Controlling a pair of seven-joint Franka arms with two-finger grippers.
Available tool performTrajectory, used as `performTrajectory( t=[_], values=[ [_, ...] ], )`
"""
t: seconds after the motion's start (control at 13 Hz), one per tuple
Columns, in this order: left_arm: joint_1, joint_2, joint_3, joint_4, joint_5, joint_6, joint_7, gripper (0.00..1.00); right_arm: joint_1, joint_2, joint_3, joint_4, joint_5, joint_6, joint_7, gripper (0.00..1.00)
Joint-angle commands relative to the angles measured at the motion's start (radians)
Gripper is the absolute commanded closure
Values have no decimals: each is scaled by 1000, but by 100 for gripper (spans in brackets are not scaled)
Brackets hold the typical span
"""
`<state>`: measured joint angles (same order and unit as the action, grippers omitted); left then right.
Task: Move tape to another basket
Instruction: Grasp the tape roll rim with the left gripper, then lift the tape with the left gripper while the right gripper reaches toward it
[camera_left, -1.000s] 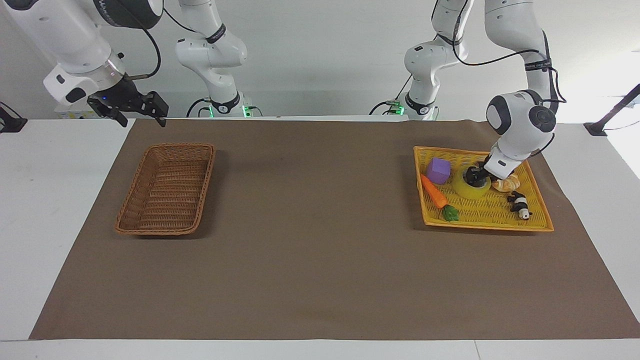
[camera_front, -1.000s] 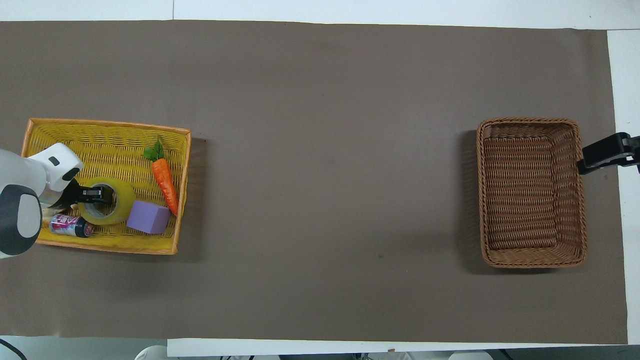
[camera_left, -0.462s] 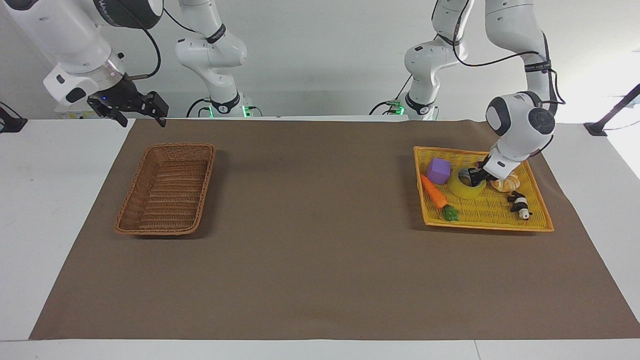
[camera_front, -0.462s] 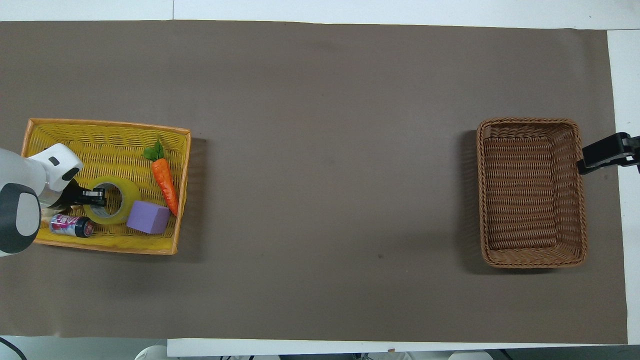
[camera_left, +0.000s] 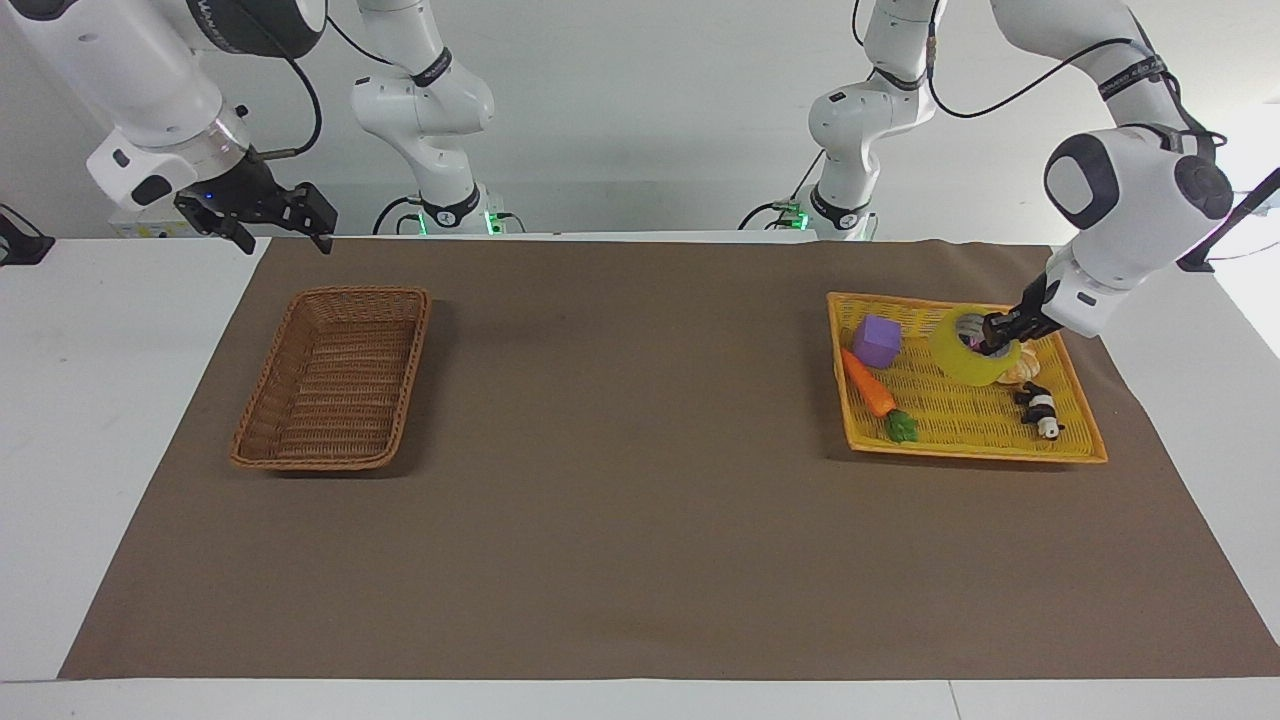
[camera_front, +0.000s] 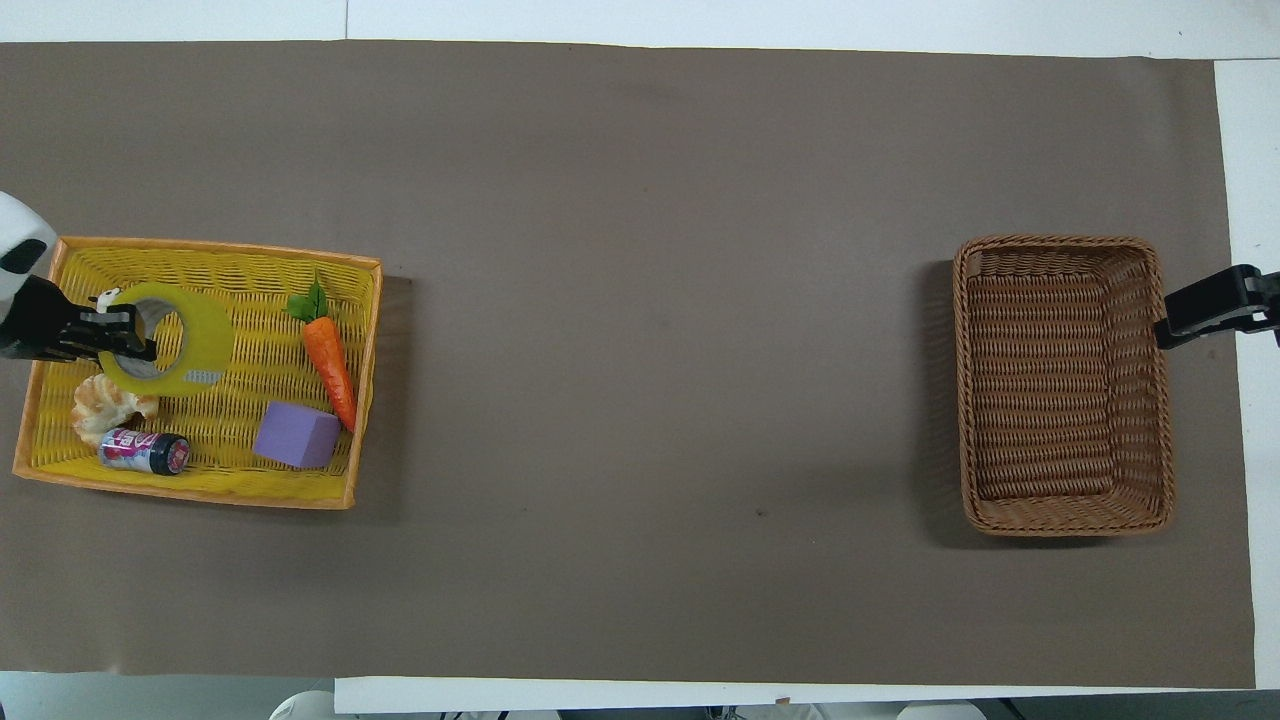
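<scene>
Tape: a fat roll of glossy, see-through yellow film (camera_left: 968, 348) round a pale core, tilted and lifted clear of the tray's weave, hanging over the tray at the left arm's end of the tabletop.
Left claw: (camera_left: 994, 336) pinching the tape's wall, one finger down inside the core, black fingers pressed together on the rim.
Tray: shallow, bright yellow-orange weave (camera_left: 970, 445), rectangular, low orange rim.
Cube: matte purple block (camera_left: 877, 341), soft edges, lying in the tray.
Carrot: smooth orange cone with green leaves (camera_left: 868, 385), just beside the cube.
Can: small cylinder with a printed label (camera_front: 144, 451), lying on its side in the tray.
Pastry: a pale, ridged, curled lump (camera_front: 106, 405), maybe a croissant, touching the can.
Basket: deep brown wicker (camera_left: 334, 375), sloping sides, tight horizontal ribs, at the right arm's end, well apart from the tray.
Right claw: (camera_left: 281, 229) spread wide, waiting in the air over the mat's edge by the basket.
Mat: flat brown sheet (camera_left: 640, 500) over the white tabletop.
</scene>
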<state>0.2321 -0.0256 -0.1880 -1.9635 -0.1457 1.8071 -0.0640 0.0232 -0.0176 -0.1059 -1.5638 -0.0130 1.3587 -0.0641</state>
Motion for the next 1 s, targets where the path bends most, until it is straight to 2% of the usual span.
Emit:
performTrajectory(
  t=[0.0, 0.23, 0.31, 0.38, 0.54, 0.77, 0.92],
  values=[
    [-153, -33, -7, 40, -110, -52, -256, 97, -3, -21, 6, -25, -4, -25, -26, 1],
    [-391, -39, -8, 32, -126, 46, -500, 100, 58, -21, 18, -21, 1, -18, -34, 1],
    [-458, -37, -8, 32, -136, 96, -567, 100, 63, -21, 18, -24, 45, -12, -87, 1],
    [-514, -37, -8, 28, -141, 131, -618, 100, 61, -21, 17, -36, 145, 23, -155, 1],
    [-537, -36, -8, 25, -188, 199, -651, 100, 72, -51, 18, -123, 288, 142, -175, 1],
    [-528, -40, -7, 5, -229, 192, -649, 100, 99, -55, 22, -220, 526, 207, -175, 1],
    [-536, -45, -7, 3, -233, 176, -651, 100, 125, -53, 26, -313, 742, 250, -151, 1]
  ],
)
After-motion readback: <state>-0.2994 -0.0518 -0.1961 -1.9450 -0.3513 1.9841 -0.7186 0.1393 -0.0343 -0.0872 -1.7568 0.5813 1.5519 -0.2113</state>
